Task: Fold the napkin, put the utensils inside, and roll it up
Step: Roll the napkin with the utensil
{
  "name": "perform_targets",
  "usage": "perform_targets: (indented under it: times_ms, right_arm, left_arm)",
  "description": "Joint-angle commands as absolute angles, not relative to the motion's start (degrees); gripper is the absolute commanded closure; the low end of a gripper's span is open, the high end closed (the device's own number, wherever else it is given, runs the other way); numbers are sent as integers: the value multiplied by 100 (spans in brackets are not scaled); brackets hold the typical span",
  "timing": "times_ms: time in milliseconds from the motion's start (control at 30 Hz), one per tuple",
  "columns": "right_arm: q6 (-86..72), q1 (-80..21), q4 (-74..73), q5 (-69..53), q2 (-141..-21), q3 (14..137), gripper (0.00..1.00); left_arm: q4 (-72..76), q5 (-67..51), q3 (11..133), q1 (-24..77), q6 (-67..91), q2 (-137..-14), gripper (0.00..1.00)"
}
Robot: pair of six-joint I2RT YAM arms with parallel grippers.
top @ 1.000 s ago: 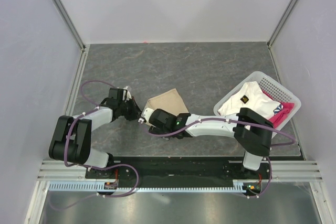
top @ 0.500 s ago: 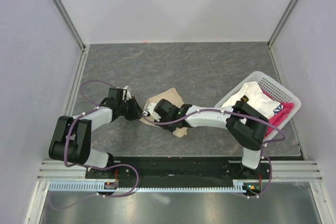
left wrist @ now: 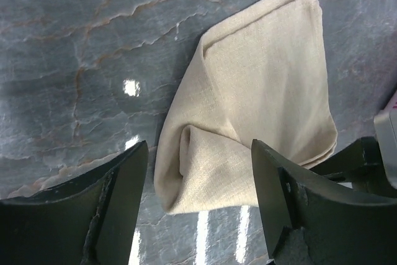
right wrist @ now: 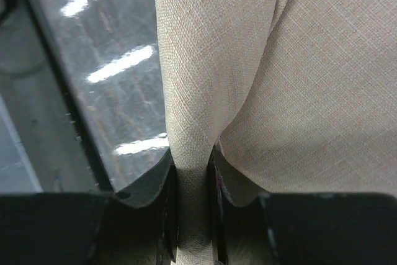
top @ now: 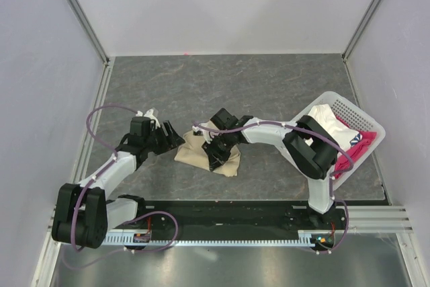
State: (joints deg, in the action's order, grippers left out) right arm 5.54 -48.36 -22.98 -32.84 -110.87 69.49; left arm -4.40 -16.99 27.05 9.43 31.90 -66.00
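Observation:
The beige napkin (top: 190, 155) lies loosely folded over on the grey table, between the two arms. My left gripper (top: 175, 141) stands open at its left end; in the left wrist view the napkin (left wrist: 260, 97) has its folded near end just ahead of the spread fingers (left wrist: 118, 203), touching neither. My right gripper (top: 213, 151) is over the napkin's middle. In the right wrist view it (right wrist: 192, 209) is shut on an upright fold of the napkin (right wrist: 310, 85). The utensils are hidden.
A white slotted basket (top: 356, 113) stands at the right edge, holding a white cloth (top: 321, 126) and a pink-red cloth (top: 353, 144). Grey walls enclose the table (top: 235, 85) on three sides. The right gripper's dark body (left wrist: 366, 166) shows beside the napkin in the left wrist view.
My left gripper has opened, let go of the napkin and drawn back a little to the left. The right gripper has swung down onto the napkin and closed on a fold of it.

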Motion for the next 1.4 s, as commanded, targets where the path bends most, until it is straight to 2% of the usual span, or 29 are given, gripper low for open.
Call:
perform_targets:
  times_ms: [0,400,533,733,767,833,867,967,1000,1033,1100,1233,1333,1367]
  right_arm:
    - [519,-4659,-3084,-4805,-11653,7118,77]
    - [448,-4201,-3629,-5590,-12541,7707,76]
    - [352,-4078,-3674,-5722,-12726,7848,76]
    - [378,-4008,-3805,-5704,-12902,8051,77]
    - [378,-3999,-3814,-5704,-12911,8077,77]
    - [369,-3999,-3832,-5678,-12885,8112,75]
    - [360,-3990,-3823,-5634,-12833,8147,72]
    - [229,-3982,-3832,-5310,-12648,8235,62]
    - [185,-3981,-3823,-5204,-12500,8314,59]
    - [141,-3981,-3841,-4960,-12420,8358,51]
    - [53,-3990,-3841,-4739,-12156,8490,47]
    - [88,-4069,-3823,-3950,-11699,8561,32]
    - [149,-4393,-3631,-3132,-11234,8429,27]
    - [202,-4516,-3438,-2520,-10945,8255,26]
  left_arm:
    - [-510,-1713,2532,932,3225,-6408,25]
    - [-18,-2565,2276,940,3296,-6934,24]
    - [-18,-2716,2268,940,3331,-7084,29]
    - [-61,-2619,2303,940,3357,-7259,57]
    - [-70,-2593,2303,940,3357,-7295,66]
    - [-166,-2567,2355,940,3357,-7391,76]
    - [-219,-2532,2373,940,3357,-7418,85]
    - [-386,-2444,2461,940,3340,-7479,98]
    - [-439,-2409,2513,940,3331,-7488,98]
    - [-535,-2373,2531,940,3340,-7497,98]
    - [-606,-2312,2575,940,3331,-7515,98]
    - [-694,-2303,2645,940,3322,-7594,98]
    - [-738,-2311,2681,940,3322,-7638,98]
    - [-738,-2312,2689,940,3322,-7655,98]
